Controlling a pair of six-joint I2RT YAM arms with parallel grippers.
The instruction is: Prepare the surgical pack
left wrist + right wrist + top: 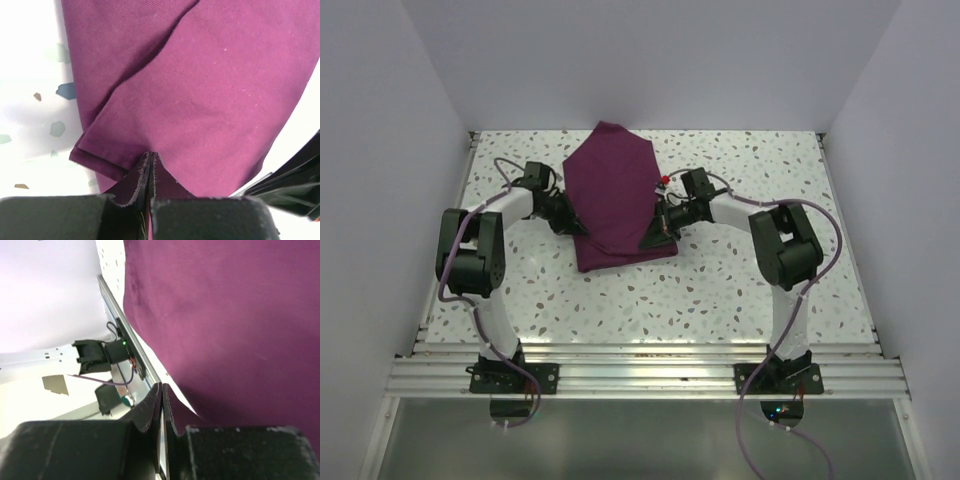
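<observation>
Speckled white tabletop (740,290), overhead: the plum surgical pack (615,195) lies centrally toward the far edge, its long axis running near to far and its pointed end facing the far edge. Left wrist: the left end effector (150,159) is shut on the cloth just inside the pack's left edge. Right wrist: the right end effector (163,388) moves, shut and empty, over the cloth inside the opposite edge. A clean fold likely means smoothing the cloth evenly, without tugging.

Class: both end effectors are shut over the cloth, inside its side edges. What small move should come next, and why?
Probably keep the left in place and sweep the right toward the cloth's right edge. The left end effector and right end effector are both shut over the cloth, which is only partly folded; sweeping smooths it.
</observation>
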